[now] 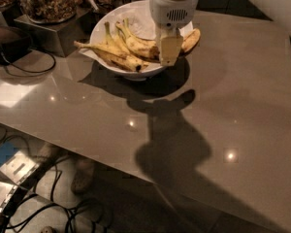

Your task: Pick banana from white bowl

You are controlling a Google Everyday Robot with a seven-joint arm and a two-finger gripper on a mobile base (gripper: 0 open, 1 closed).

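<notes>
The white bowl stands at the back of the table and holds several bananas. My gripper hangs over the bowl's right half, its beige finger pointing down. The banana, plump, yellow and speckled, runs behind the finger and out over the bowl's right rim, and the gripper appears shut on it. Its left part shows to the left of the gripper. Other, thinner bananas lie across the left and middle of the bowl.
A jar of nuts on a metal stand sits left of the bowl, with a black cable beside it. The brown table ends at a front edge, with cables on the floor below.
</notes>
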